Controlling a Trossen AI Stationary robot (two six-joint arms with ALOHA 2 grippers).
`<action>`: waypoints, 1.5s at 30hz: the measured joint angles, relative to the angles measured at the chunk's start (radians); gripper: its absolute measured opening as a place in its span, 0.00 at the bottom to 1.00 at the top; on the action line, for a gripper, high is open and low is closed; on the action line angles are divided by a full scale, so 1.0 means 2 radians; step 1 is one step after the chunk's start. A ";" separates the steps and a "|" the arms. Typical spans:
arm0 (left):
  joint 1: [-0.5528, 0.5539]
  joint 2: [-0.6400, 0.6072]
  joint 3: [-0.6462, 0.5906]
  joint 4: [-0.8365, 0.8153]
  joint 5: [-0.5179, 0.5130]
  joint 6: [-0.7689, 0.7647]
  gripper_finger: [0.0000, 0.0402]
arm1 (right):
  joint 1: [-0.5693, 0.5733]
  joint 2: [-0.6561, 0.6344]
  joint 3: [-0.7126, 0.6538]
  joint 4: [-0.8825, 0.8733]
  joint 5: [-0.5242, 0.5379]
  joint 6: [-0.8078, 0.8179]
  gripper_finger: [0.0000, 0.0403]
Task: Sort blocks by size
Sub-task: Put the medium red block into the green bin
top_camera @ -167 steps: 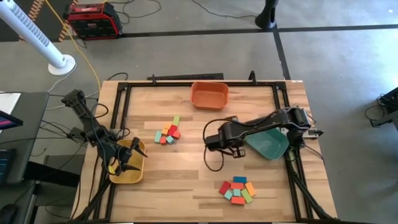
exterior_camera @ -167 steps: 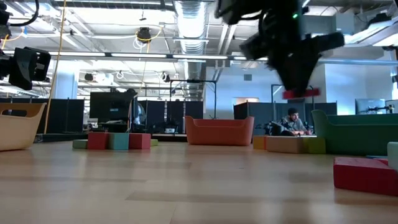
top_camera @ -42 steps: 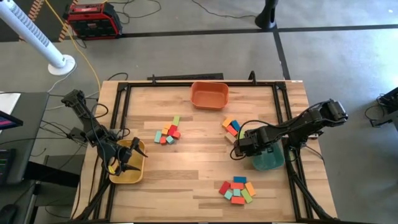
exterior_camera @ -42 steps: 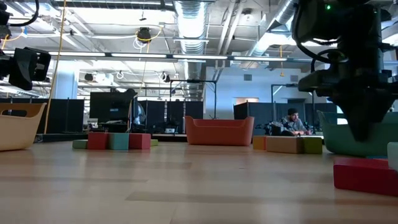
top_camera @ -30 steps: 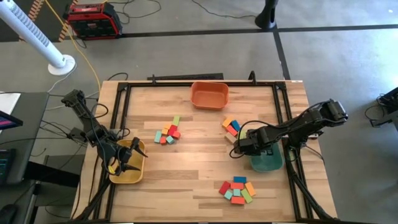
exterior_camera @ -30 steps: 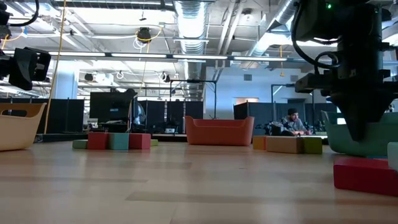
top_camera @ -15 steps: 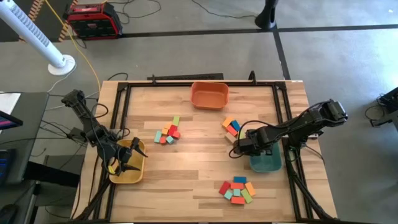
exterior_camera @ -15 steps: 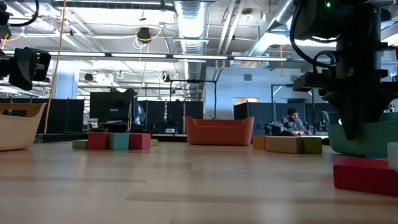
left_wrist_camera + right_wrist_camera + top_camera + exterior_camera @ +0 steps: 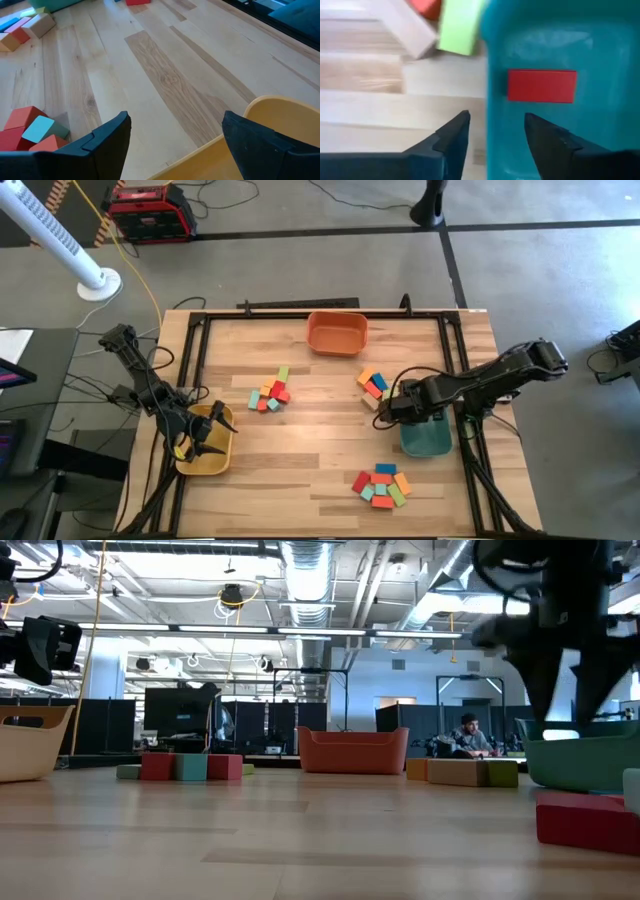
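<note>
so the main risk: right gripper (image 9: 391, 411) hangs over the near wall of the teal tray (image 9: 428, 442), fingers apart and empty. dropping or swinging low would clip that rim and shove the tray, judging by the straddle in the right wrist view. smaller risk: bumping the block cluster (image 9: 372, 384) just beside it. one red block (image 9: 542, 86) lies flat inside the tray. left gripper (image 9: 203, 436) waits over the yellow tray (image 9: 212, 461), fingers spread, empty.
</note>
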 joint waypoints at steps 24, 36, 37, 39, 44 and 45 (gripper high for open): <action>0.000 0.000 0.000 0.000 0.000 0.000 0.75 | 0.095 0.166 0.140 0.374 0.015 -0.397 0.59; 0.000 0.000 0.000 0.000 0.000 0.000 0.75 | 0.160 0.308 0.308 0.202 -0.029 -0.515 0.59; 0.000 0.000 0.000 0.000 0.000 0.000 0.75 | 0.163 0.314 0.317 0.177 -0.028 -0.515 0.59; 0.000 0.000 0.000 0.000 0.000 0.000 0.75 | 0.169 0.323 0.331 0.149 -0.027 -0.515 0.59; 0.000 0.000 0.000 0.000 0.000 0.000 0.75 | 0.184 0.338 0.338 0.149 -0.027 -0.515 0.59; 0.000 0.000 0.000 0.000 0.000 0.000 0.75 | 0.187 0.339 0.338 0.148 -0.026 -0.515 0.59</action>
